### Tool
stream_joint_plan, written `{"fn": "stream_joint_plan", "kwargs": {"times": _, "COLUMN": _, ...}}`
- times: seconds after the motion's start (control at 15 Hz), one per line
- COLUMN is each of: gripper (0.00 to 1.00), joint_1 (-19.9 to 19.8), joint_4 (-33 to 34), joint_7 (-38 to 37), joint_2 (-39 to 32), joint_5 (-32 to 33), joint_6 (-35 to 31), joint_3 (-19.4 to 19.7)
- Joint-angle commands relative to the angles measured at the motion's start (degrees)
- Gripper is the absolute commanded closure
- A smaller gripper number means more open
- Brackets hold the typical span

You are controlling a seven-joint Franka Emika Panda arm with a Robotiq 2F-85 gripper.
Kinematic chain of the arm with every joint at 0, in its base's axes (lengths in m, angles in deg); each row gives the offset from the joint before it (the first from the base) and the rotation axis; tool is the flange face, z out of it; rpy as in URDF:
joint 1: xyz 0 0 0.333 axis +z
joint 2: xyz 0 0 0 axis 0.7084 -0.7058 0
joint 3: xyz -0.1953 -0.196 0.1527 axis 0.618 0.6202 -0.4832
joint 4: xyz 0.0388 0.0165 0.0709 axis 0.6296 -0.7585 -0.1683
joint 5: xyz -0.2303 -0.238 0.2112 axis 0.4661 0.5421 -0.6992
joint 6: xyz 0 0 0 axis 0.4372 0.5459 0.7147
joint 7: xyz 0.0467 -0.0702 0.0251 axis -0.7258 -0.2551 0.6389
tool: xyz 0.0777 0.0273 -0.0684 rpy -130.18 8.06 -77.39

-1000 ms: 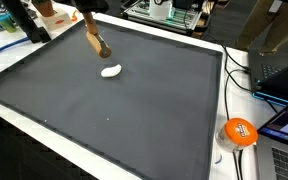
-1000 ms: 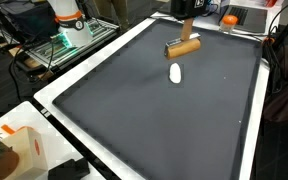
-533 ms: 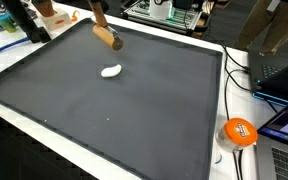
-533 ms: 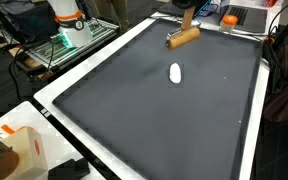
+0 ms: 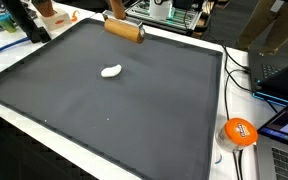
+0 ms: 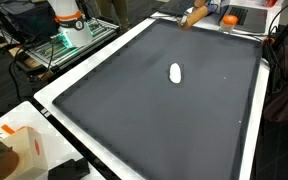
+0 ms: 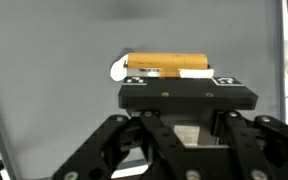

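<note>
While tight in the pincer (image 7: pixel 180 84), wooden roller (image 7: pixel 169 64), long axis crosswise in wrist view.

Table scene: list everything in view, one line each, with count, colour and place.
mat: one, dark grey with a white border, covering the table.
wooden cylinder: one, tan, in the air over the mat, held by the gripper.
white lump: one, white, lying on the mat.
round orange object: one, orange, just off the mat's edge.
white box: one, white with orange, off a mat corner.
gripper: one, black, shut on the wooden cylinder.
</note>
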Motion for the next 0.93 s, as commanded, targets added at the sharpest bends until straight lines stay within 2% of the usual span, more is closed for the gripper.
{"fn": "stream_joint_plan", "kwargs": {"times": 0.0, "gripper": 0.78, "joint_1": 2.03, "joint_4": 13.70, "joint_7": 0.24, "joint_2": -9.19, "joint_5": 2.76, "joint_6": 8.43, "joint_3": 0.31}}
{"fn": "stream_joint_plan", "kwargs": {"times": 0.13, "gripper": 0.78, "joint_1": 2.19, "joint_4": 16.88, "joint_7": 1.82, "joint_2": -11.76, "joint_5": 3.78, "joint_6": 9.89, "joint_3": 0.61}}
{"fn": "stream_joint_plan", "kwargs": {"times": 0.47, "gripper": 0.78, "joint_1": 0.53, "joint_4": 15.41, "joint_7": 4.25, "joint_2": -12.72, "joint_5": 4.33, "joint_6": -3.93, "joint_3": 0.82}}
{"fn": "stream_joint_plan", "kwargs": {"times": 0.73, "gripper": 0.78, "joint_1": -0.27, "joint_4": 15.09, "joint_7": 7.36, "joint_2": -13.14, "joint_5": 5.45, "joint_6": -9.20, "joint_3": 1.74}}
{"fn": "stream_joint_plan", "kwargs": {"times": 0.87, "gripper": 0.78, "joint_1": -0.27, "joint_4": 15.33, "joint_7": 6.49, "joint_2": -13.27, "joint_5": 5.16, "joint_6": -9.09, "joint_3": 2.27}}
